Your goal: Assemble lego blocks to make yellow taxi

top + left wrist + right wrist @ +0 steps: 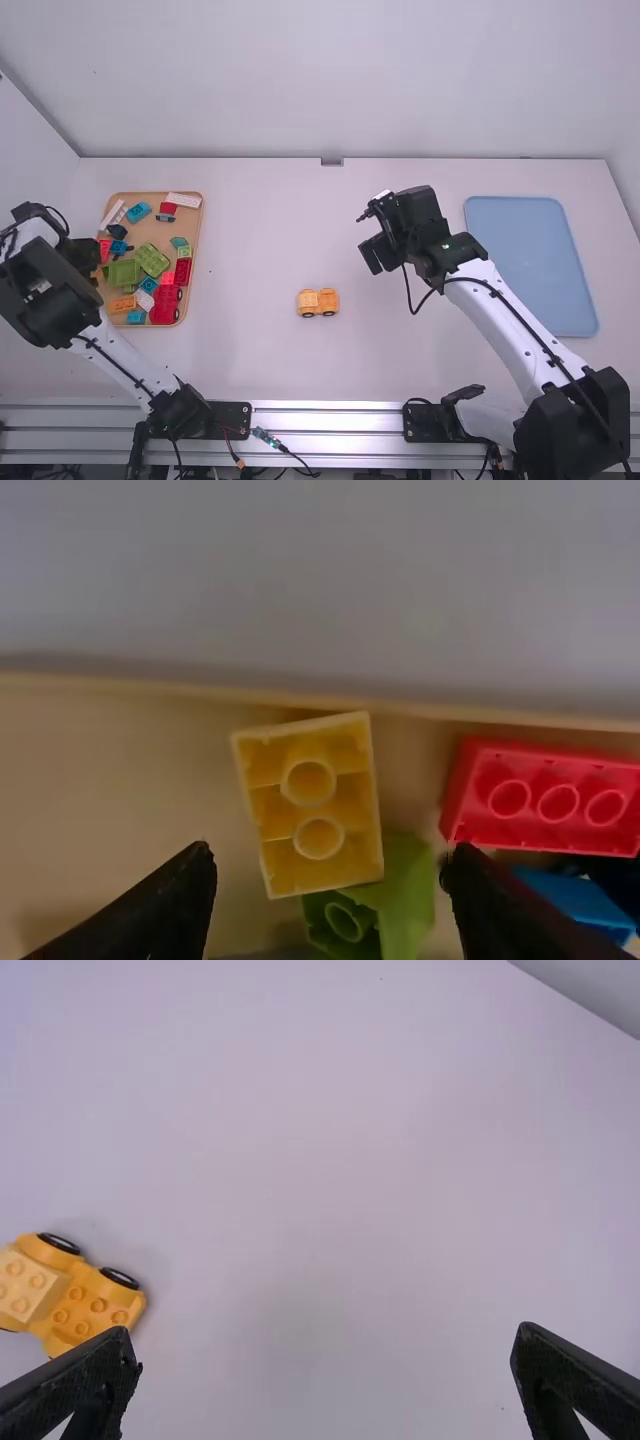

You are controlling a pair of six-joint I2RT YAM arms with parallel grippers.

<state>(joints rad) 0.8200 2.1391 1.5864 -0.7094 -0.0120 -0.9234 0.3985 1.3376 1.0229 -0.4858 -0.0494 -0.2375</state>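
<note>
A yellow-orange car [318, 302] stands on the table near the middle; in the right wrist view the car [98, 1305] has four-wheeler-like black wheels and a paler block on one end. My left gripper [84, 257] is over the tray's left side. In the left wrist view, a yellow block [315, 805] lies underside up near the tray wall, partly over a green piece [400, 890]; the open left gripper [328, 875] has its fingers apart on either side of that block's lower end. Right of the car, my right gripper [376, 252] hangs above the table, and its fingers [75, 1390] are wide apart.
The wooden tray [190, 215] at the left holds many red, green, blue, white and orange pieces. A red block [550, 795] lies beside the yellow one. A blue flat tray [530, 265] lies at the right.
</note>
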